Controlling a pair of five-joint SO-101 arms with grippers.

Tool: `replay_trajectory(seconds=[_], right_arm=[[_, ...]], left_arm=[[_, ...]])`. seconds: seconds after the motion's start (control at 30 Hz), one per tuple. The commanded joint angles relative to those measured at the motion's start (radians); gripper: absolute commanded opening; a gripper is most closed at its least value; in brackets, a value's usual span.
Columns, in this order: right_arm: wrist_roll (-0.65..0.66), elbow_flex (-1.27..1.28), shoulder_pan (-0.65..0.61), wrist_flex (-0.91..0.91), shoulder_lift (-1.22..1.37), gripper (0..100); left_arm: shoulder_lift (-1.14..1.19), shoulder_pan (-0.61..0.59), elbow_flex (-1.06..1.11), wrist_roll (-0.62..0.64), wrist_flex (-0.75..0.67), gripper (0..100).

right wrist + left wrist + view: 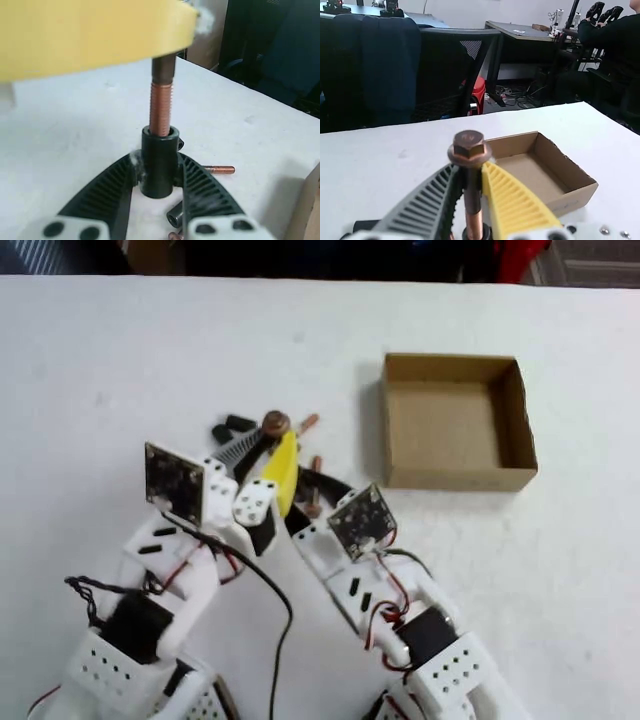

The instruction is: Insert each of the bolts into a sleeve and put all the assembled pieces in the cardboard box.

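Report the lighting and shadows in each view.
High view: even light on the white table, with a faint shadow along the cardboard box on the side nearest the loose parts. Left wrist view: the bolt head carries a dull sheen, and the room behind is dim. Right wrist view: the black sleeve stands dark against the bright table, and the bolt's copper thread gleams.

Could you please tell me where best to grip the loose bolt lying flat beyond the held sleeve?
Take the loose bolt mid-shank, from straight above, closing across its length: it lies flat on the table, so only its long sides are open.
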Motion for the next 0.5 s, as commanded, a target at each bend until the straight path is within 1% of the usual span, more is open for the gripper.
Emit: replay_trajectory(seconds=[0.0,0.47], right_arm=[[0.011,-0.071,-0.001,-0.031,-0.013,1.6],[0.015,-0.069,0.002,-0.053,-0.013,1.6]], left_arm=[[-0.021,0.016,-0.005,0.008,0.044,2],[-0.022,0.016,0.158,0.008,0.051,2]])
